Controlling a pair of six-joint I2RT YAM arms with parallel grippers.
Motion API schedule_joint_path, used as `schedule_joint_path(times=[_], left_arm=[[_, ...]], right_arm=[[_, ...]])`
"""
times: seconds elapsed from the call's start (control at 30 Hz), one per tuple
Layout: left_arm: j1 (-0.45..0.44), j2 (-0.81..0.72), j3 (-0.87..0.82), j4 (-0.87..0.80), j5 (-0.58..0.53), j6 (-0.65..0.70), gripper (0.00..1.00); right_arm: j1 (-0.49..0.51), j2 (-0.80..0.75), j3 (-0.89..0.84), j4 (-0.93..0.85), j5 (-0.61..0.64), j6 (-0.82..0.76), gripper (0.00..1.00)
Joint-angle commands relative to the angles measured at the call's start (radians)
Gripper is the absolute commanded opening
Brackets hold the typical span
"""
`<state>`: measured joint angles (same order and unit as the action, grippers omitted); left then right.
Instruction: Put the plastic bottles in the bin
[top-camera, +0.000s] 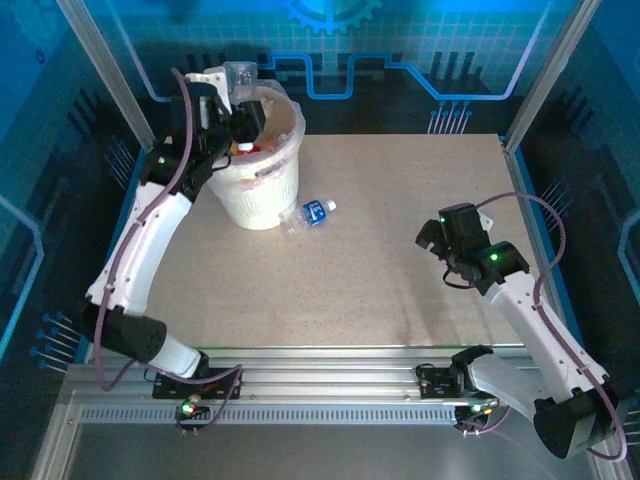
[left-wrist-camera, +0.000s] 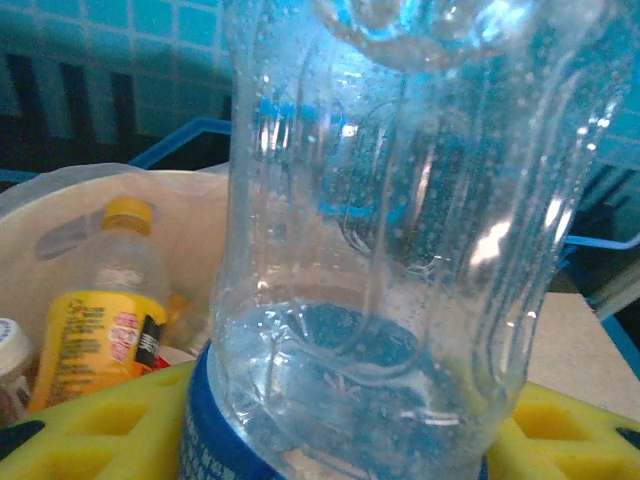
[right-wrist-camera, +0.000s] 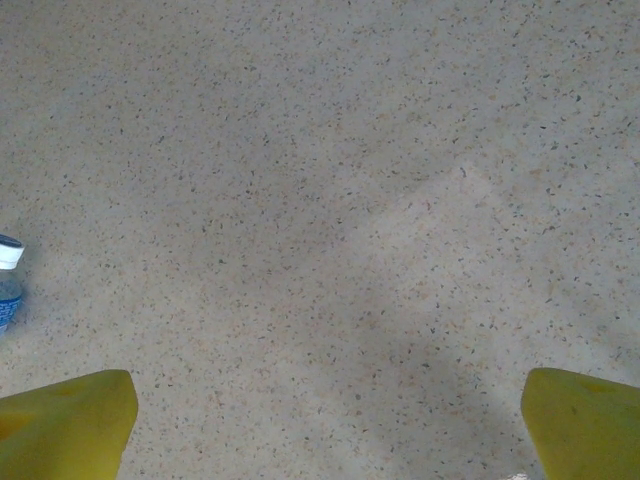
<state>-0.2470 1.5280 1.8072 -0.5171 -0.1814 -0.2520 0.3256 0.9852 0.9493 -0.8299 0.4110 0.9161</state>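
Left gripper (left-wrist-camera: 335, 445) clamped on clear blue-label bottle (left-wrist-camera: 400, 250), yellow pads (left-wrist-camera: 90, 430) on either side at the label end. Bin (top-camera: 265, 195) directly under that gripper. Inside it, below-left of the pads, a yellow-label bottle (left-wrist-camera: 95, 340). Right gripper (right-wrist-camera: 325, 430) spread wide, holding nothing, over bare table (right-wrist-camera: 350, 200). Loose white-cap bottle (top-camera: 312, 212) lies well off to its left, just beside the bin.

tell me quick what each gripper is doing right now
Left gripper: closed on a clear bottle, held over the bin.
Right gripper: jaws wide open, holding nothing, above the table.
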Motion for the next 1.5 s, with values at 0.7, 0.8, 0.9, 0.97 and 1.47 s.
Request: schedule_joint_path(times=[0.7, 0.8, 0.9, 0.97, 1.47], left_arm=[[0.109, 0.324, 0.270, -0.211, 0.055, -0.104, 0.65], [0.109, 0.324, 0.272, -0.210, 0.056, -0.108, 0.74], [0.109, 0.318, 0.275, -0.209, 0.047, -0.107, 0.82], [0.109, 0.313, 0.279, -0.206, 0.037, -0.106, 0.83], [0.110, 0.315, 0.284, -0.216, -0.136, -0.069, 0.62]], right_arm=[[-0.016, 0.003, -0.017, -0.001, -0.029, -0.005, 1.00], [-0.016, 0.003, -0.017, -0.001, -0.029, -0.006, 1.00], [-0.016, 0.003, -0.018, 0.001, -0.029, -0.005, 1.00], [-0.016, 0.004, -0.017, 0.003, -0.032, -0.005, 1.00], [-0.015, 0.014, -0.021, 0.018, -0.052, -0.005, 1.00]])
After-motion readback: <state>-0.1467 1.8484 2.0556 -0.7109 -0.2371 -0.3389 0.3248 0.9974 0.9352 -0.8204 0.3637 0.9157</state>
